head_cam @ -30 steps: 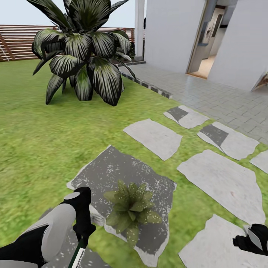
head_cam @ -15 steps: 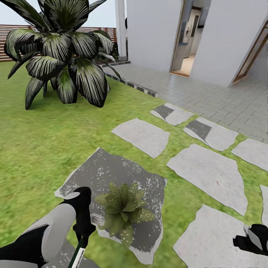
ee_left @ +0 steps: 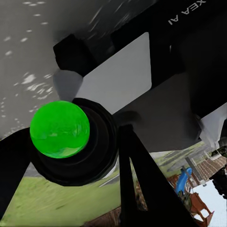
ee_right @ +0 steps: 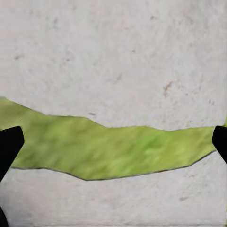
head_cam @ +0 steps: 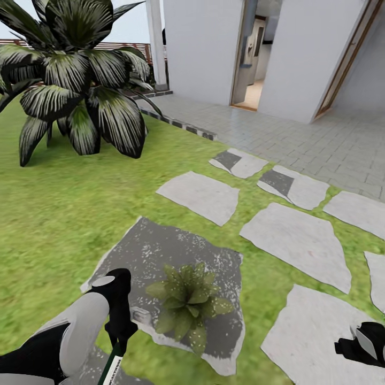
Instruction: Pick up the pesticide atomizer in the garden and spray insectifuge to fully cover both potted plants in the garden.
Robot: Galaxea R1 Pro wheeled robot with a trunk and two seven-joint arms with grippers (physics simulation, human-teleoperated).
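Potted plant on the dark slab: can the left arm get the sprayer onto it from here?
Probably yes. The left gripper holds the sprayer just beside the potted plant, with bare dark slab between them and no obstacle showing.

1. Open lawn and flat stone slabs are seen ahead.
2. The potted plant stands on a dark slab, just beside the left gripper.
3. A large dark-leaved bush blocks the far left.
4. Room below the right gripper appears unobstructed.
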